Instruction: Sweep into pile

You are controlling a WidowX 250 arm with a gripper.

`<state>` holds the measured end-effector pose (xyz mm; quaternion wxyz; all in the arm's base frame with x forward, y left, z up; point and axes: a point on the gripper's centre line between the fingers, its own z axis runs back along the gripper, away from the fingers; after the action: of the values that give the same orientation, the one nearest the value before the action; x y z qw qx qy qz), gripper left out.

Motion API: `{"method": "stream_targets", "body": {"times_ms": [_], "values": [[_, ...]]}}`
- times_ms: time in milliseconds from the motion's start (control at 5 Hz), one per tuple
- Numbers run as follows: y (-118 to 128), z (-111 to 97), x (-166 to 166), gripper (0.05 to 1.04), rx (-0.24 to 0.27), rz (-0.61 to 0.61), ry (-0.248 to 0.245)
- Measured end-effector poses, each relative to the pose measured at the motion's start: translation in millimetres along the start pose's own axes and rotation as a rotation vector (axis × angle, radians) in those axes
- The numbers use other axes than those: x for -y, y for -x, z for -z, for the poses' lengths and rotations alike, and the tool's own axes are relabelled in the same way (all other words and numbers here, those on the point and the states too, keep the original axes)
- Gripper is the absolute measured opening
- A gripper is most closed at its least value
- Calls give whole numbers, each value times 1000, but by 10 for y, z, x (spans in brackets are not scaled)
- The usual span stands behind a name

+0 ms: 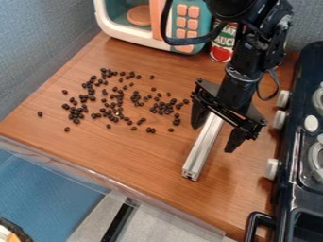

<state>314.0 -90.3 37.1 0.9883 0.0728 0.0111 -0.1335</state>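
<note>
We see the claw [212, 138] spread open above the metal bar [203, 145], whose upper end lies between its fingers while its length runs out below the claw toward the counter's front edge. The dark beans [114, 105] lie scattered beside the claw, away from the stove [291, 189]. We judge that, once gripped, the bar's long flank should face them for sweeping.
</note>
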Motion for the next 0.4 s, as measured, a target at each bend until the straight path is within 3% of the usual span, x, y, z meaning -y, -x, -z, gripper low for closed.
{"method": "stream_targets", "body": {"times_ms": [200,400], "values": [[33,119,16,1000,-37,4,-2],[62,181,1,1000,-29,24,-8]]}}
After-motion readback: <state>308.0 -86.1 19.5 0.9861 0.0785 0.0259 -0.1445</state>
